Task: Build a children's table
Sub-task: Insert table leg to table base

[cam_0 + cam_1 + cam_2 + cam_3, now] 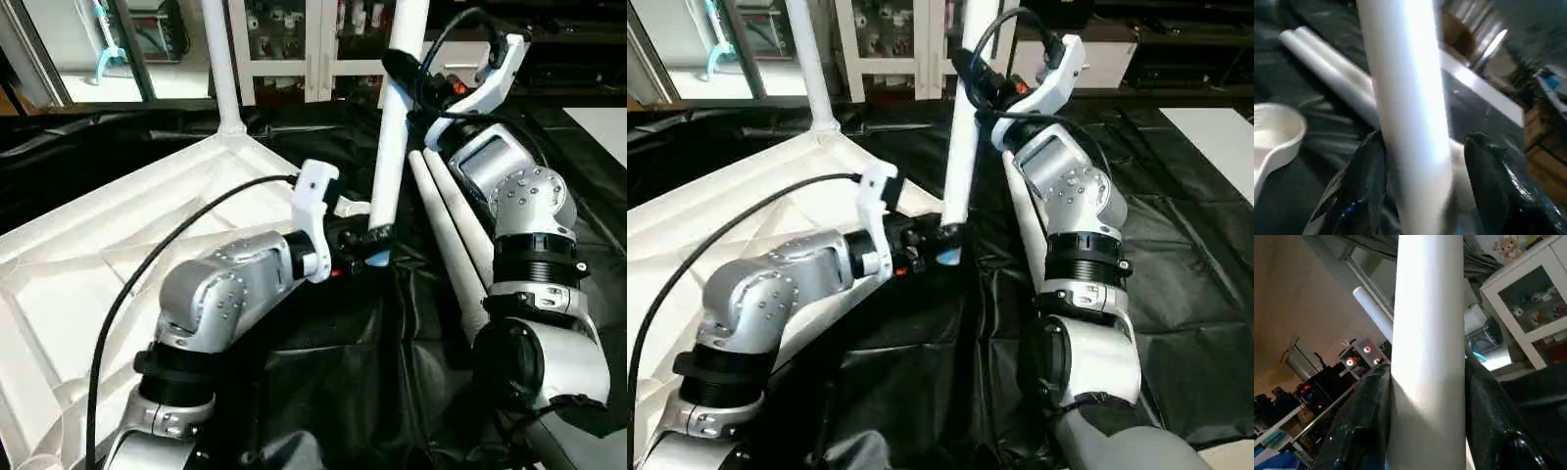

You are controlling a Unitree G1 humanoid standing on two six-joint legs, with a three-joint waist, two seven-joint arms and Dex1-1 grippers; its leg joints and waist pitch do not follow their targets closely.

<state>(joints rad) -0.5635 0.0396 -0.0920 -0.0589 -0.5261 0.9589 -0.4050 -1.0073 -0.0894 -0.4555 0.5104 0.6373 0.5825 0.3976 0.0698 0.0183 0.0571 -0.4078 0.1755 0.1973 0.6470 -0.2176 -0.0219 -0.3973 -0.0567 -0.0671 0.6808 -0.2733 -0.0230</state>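
Observation:
The children's table's white tabletop [98,255] lies upside down on the left, ribs up. One leg [220,59] stands in its far corner socket. A second leg [392,147] is held nearly upright, its lower end just beside the tabletop's near-right corner socket [1278,127]. My right gripper [1427,377] is shut on this leg high up [407,64], both fingers against it. My left gripper [377,245] straddles the leg's lower end, open. One finger [1361,181] touches the leg and a small gap shows at the other. Two more legs [451,225] lie on the black cloth.
Black cloth [1176,245] covers the work surface. The two loose legs lie under my right forearm [519,196]. A white cabinet with glass doors [294,49] stands behind. A black cable [127,294] loops over my left arm. A white surface [602,122] shows at far right.

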